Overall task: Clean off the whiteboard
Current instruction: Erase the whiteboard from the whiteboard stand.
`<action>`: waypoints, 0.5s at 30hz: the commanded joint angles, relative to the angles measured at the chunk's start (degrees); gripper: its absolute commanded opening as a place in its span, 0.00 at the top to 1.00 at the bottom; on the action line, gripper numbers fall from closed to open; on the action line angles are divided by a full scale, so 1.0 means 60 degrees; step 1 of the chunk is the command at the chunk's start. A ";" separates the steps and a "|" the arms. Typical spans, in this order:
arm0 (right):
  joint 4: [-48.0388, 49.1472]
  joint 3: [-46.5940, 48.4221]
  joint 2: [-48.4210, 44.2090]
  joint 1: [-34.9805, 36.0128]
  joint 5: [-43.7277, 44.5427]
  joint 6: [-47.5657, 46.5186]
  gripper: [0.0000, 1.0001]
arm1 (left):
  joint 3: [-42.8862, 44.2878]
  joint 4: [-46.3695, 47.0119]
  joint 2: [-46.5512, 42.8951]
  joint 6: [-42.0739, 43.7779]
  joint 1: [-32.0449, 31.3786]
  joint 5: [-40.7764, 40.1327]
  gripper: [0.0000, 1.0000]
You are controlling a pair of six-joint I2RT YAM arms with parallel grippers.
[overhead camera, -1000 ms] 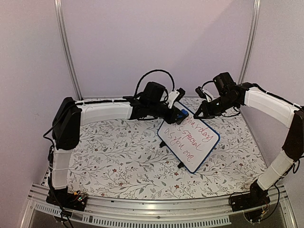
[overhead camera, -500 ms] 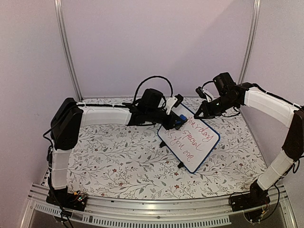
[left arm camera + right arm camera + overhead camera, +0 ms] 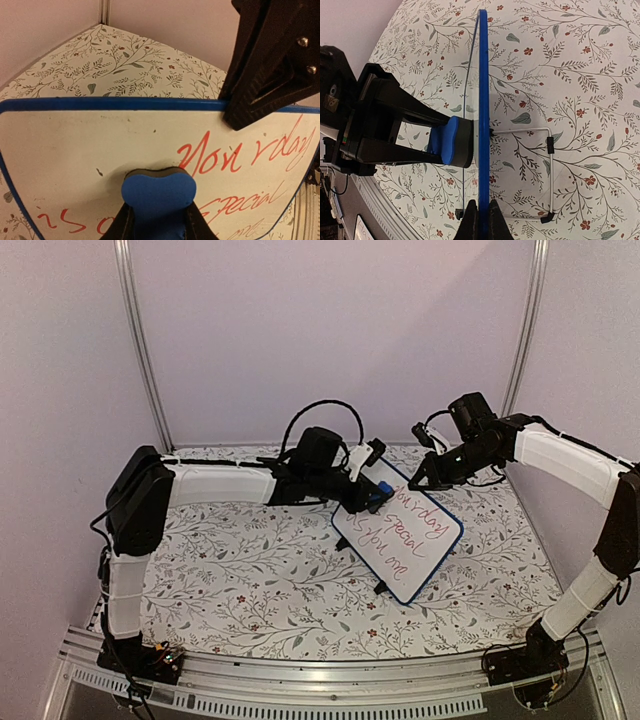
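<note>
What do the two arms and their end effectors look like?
The left arm and right arm have white covered links and black joints. A black cable loops above the left wrist. The left end effector and right end effector are black with flat angular fingers.

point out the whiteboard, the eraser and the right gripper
whiteboard (image 3: 398, 535), top view, middle of its white face
eraser (image 3: 159, 192), left wrist view, its blue back
right gripper (image 3: 481, 206), right wrist view, between its fingertips
</note>
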 commanded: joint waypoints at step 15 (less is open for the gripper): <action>-0.0105 0.0075 0.0115 0.0388 -0.1283 -0.0417 1.00 | 0.1448 -0.1124 0.0593 0.0971 -0.0235 0.0228 1.00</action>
